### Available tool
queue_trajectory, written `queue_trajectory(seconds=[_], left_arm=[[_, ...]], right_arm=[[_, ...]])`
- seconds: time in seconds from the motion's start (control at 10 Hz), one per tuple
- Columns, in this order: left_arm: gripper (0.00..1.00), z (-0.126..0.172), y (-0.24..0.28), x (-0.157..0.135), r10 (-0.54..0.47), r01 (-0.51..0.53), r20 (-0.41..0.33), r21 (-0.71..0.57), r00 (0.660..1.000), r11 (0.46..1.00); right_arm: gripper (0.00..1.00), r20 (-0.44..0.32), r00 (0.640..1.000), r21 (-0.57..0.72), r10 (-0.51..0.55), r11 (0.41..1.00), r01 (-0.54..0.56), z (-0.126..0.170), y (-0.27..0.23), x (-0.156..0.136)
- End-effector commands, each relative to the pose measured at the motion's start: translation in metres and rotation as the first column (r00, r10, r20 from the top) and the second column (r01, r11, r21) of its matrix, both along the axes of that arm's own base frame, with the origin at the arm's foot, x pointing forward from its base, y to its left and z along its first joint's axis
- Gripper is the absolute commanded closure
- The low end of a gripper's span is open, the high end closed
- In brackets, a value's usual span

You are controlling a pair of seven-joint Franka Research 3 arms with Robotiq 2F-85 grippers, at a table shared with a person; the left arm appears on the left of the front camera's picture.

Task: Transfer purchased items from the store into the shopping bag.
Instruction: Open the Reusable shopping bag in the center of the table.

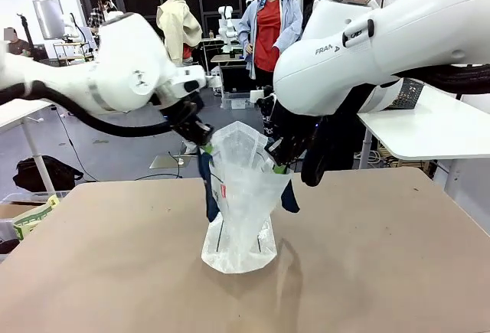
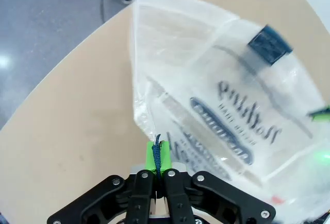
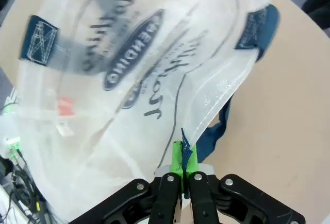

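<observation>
Two robot grippers hold a clear shopping bag (image 1: pixel 241 218) upright at the middle of the tan table (image 1: pixel 383 256), the left gripper (image 2: pixel 159 156) pinched shut on its left top edge and the right gripper (image 3: pixel 183 157) on its right, and the bag looks empty, so loading seems not yet begun.

shopping bag (image 1: pixel 239 218) stands on table (image 1: pixel 383 256), centre

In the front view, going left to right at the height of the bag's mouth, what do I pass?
left gripper → shopping bag → right gripper; each gripper pinches one side of the bag's top edge.
</observation>
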State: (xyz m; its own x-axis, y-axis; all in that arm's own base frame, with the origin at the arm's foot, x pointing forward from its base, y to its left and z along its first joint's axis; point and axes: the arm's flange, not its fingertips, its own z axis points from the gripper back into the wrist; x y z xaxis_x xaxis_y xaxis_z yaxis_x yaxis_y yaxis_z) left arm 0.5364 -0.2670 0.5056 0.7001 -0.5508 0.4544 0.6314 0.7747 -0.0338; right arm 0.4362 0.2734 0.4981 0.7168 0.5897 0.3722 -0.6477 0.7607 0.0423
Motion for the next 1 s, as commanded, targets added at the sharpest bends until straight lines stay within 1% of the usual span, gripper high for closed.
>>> queue_trajectory(seconds=[0.0, 0.3, 0.4, 0.5, 0.6, 0.7, 0.8, 0.9], left_arm=[[1.00, 0.002, 0.051, -0.031, 0.075, -0.075, 0.083, 0.005, 0.994, 0.997], [1.00, 0.001, 0.121, -0.058, 0.170, -0.168, 0.127, -0.030, 0.977, 0.985], [1.00, 0.002, 0.140, -0.065, 0.208, -0.206, 0.141, -0.028, 0.968, 0.978], [1.00, 0.003, 0.156, -0.069, 0.249, -0.243, 0.143, -0.058, 0.958, 0.968], [1.00, 0.002, 0.164, -0.070, 0.265, -0.259, 0.135, -0.064, 0.955, 0.964], [1.00, 0.002, 0.162, -0.067, 0.260, -0.254, 0.133, -0.058, 0.956, 0.966], [1.00, 0.003, 0.148, -0.061, 0.225, -0.219, 0.135, -0.057, 0.965, 0.974], [1.00, 0.007, 0.123, -0.052, 0.180, -0.174, 0.138, -0.053, 0.974, 0.983]], right_arm=[[1.00, -0.002, 0.998, -0.031, -0.070, 0.997, 0.070, 0.007, -0.012, -0.001], [1.00, 0.016, 0.984, -0.038, -0.175, 0.984, 0.176, 0.021, -0.044, 0.006], [1.00, 0.021, 0.980, -0.036, -0.195, 0.980, 0.196, 0.023, -0.052, 0.007], [1.00, 0.024, 0.978, -0.021, -0.208, 0.978, 0.208, 0.025, -0.059, 0.008], [1.00, 0.025, 0.978, -0.020, -0.209, 0.978, 0.209, 0.026, -0.062, 0.006], [1.00, 0.024, 0.982, -0.016, -0.188, 0.982, 0.189, 0.025, -0.058, 0.007], [1.00, 0.021, 0.987, -0.019, -0.157, 0.987, 0.158, 0.026, -0.050, 0.004], [1.00, 0.021, 0.992, -0.032, -0.127, 0.991, 0.128, 0.025, -0.036, 0.001]])
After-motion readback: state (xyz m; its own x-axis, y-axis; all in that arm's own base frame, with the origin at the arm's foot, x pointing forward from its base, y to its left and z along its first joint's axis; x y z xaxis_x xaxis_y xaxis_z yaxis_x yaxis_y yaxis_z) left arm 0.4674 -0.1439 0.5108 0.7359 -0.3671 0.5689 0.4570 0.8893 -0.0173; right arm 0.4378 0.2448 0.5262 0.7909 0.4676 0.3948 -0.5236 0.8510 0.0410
